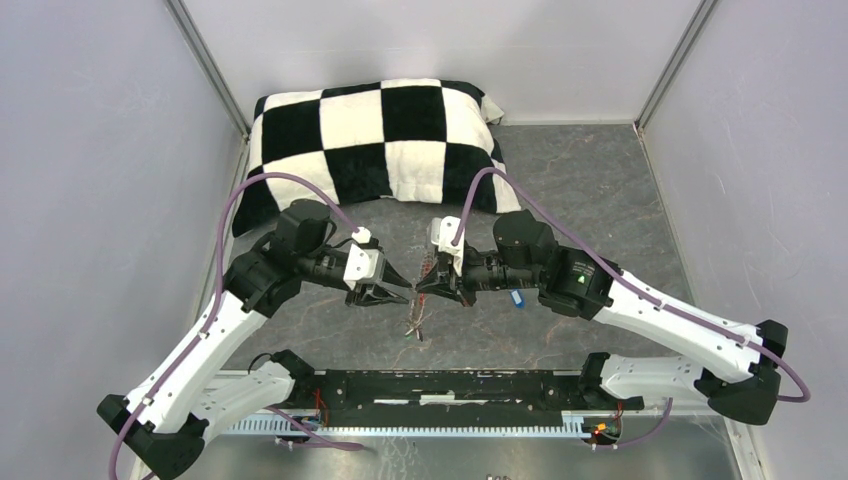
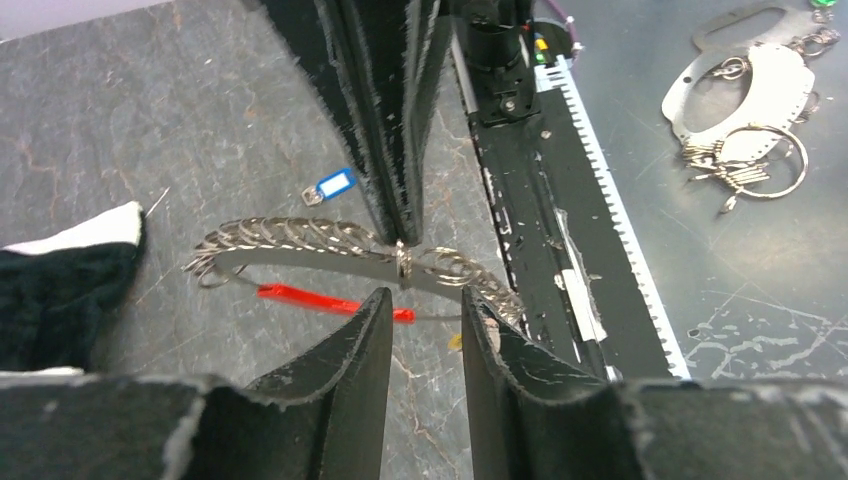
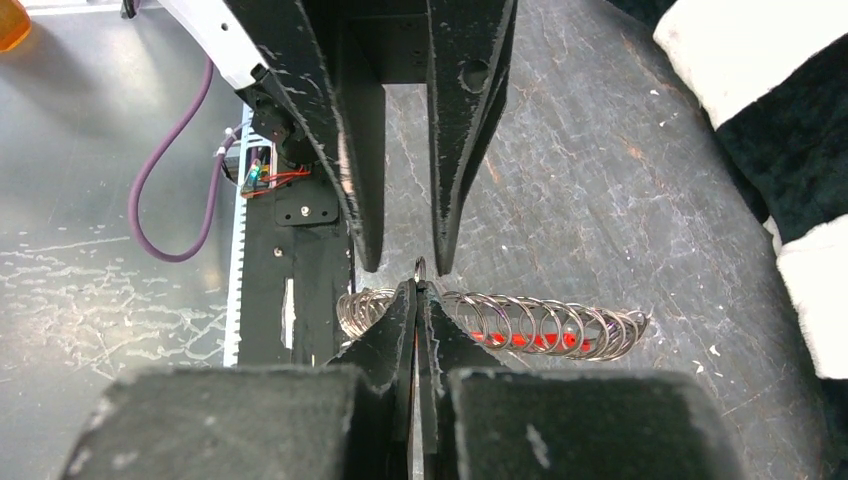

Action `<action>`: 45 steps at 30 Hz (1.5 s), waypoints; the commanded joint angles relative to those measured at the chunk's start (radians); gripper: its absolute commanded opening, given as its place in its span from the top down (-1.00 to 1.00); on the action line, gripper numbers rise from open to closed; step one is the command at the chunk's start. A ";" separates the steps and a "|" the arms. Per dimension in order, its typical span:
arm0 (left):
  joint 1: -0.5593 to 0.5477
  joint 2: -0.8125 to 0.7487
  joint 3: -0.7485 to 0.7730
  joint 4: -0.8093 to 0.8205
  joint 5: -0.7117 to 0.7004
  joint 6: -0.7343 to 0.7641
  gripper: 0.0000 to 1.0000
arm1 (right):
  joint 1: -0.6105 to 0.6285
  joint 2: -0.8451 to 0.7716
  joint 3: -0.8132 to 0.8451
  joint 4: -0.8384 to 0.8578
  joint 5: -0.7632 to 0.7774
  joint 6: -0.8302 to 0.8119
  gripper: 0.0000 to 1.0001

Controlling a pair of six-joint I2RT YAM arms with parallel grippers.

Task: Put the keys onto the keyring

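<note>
The keyring [image 2: 300, 240] hung above the dark table [image 1: 590, 180] near the middle of the scene, between the two arms and on the near side of a black-and-white checked cushion [image 1: 380, 130]. It looked like a thin, silvery curved band strung with many small wire loops, so that it read as a long, glinting coil. The right gripper [image 3: 418, 290] was clenched on it about midway along, with its jaws pressed together on the metal. The left gripper [image 3: 406, 266] faced it tip to tip, released. Its jaws stood apart with a clear gap, one to each side of a small loop on the ring, and whether they touched it could not be told. A red key [image 2: 300, 298] with a narrow plastic tag showed just below the coil. A blue key [image 2: 335, 186] lay flat on the table to the right, apart from the ring.
</note>
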 commanded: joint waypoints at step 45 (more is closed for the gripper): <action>-0.002 -0.092 -0.056 0.212 -0.081 -0.173 0.49 | 0.001 -0.054 -0.051 0.196 -0.044 0.044 0.99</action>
